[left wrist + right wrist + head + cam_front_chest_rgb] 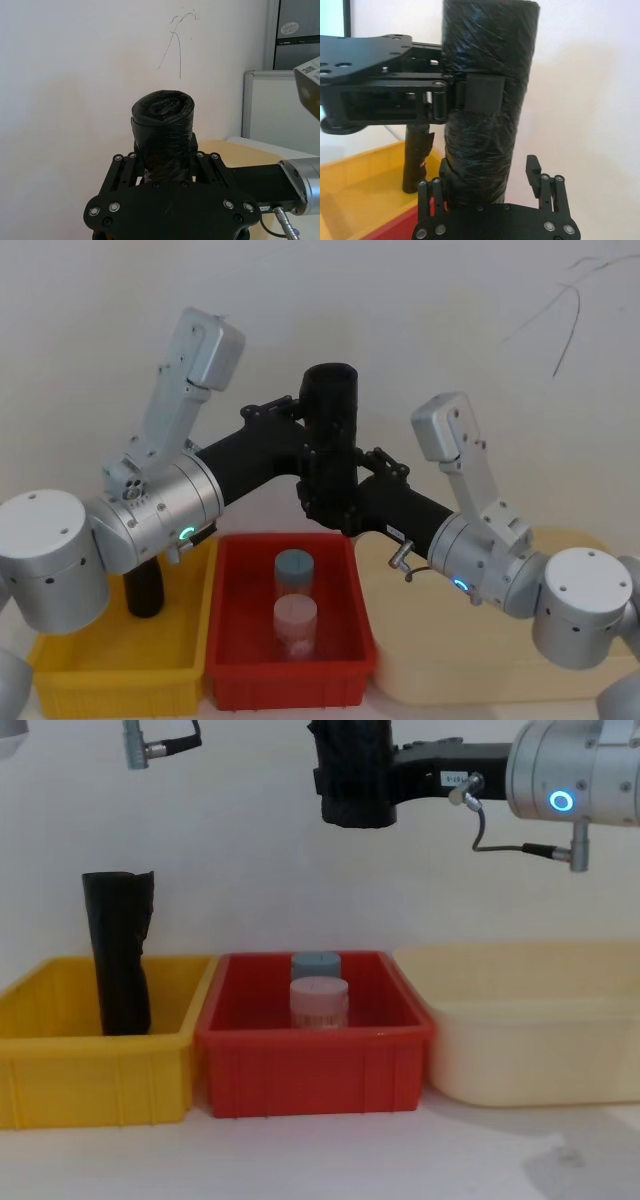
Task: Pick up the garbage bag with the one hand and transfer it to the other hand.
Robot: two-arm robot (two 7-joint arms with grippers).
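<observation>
We see left gripper (322, 430) clamping garbage bag (330, 390) in head view; right wrist view adds right gripper (482, 175) spread around its base. Red bin (310, 1070) below.

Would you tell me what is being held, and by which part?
The left gripper clamps the matte black crinkly plastic garbage bag roll around its middle; the right gripper sits open around its lower end.

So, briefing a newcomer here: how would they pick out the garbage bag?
Above the red bin, the left gripper and right gripper meet in mid-air. The garbage bag is the thick black roll upright between them, unlike the slimmer, flapped roll standing in the yellow bin.
</observation>
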